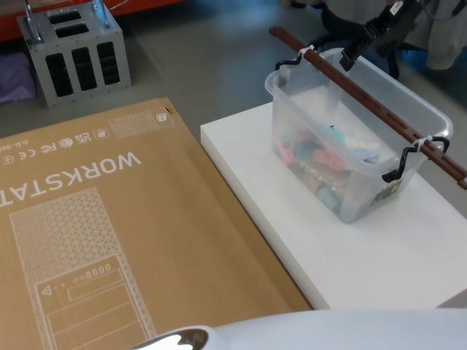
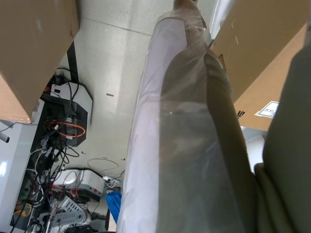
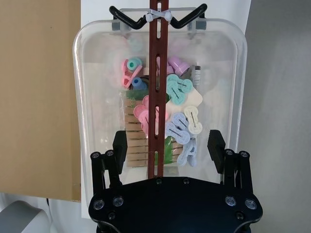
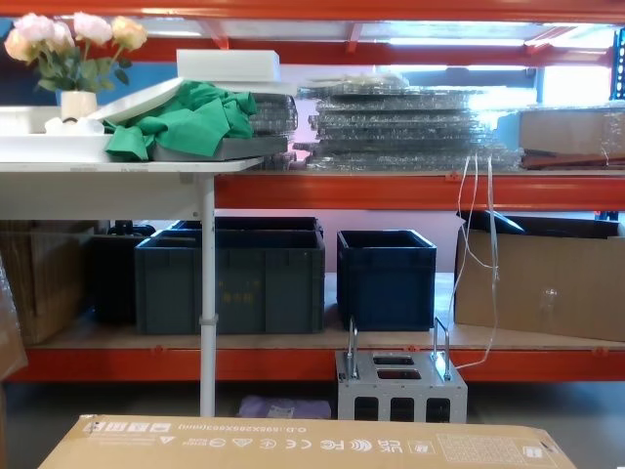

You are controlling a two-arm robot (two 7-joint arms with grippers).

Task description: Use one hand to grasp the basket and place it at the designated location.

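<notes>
Basket: the clear plastic basket point(image 1: 286, 109) stands upright on the white surface point(image 1: 408, 248), in the right half of the head view, set square with the surface's edges.
Handle: a dark red-brown slotted handle point(image 1: 365, 100) runs lengthwise over the open top and sticks out past the rim at both ends; white zip ties point(image 3: 158, 14) fasten it to black wavy hooks point(image 3: 121, 17) on the end walls.
Contents: a heap of pegs point(image 3: 177, 90) in pink, teal, lilac and cream, with plain wooden ones under them, lies on the basket's floor.
Right pincer: the black right pincer point(image 1: 343, 51) hangs at the upper right of the head view, over the far end of the basket. In the right wrist view the right pincer point(image 3: 168, 145) is spread wide, its fingers point(image 3: 120, 145) standing one on each side of the handle and apart from it, pinching nothing.
Cardboard box: a flat brown cardboard box point(image 1: 109, 219) printed with a workstation drawing fills the left of the head view and lies just beside the white surface's left edge.
Floor: a grey metal box point(image 1: 76, 58) with slots stands at the upper left of the head view.
Background: dark blue crates point(image 4: 386, 278) sit on a low orange shelf in the middle of the chest view.
</notes>
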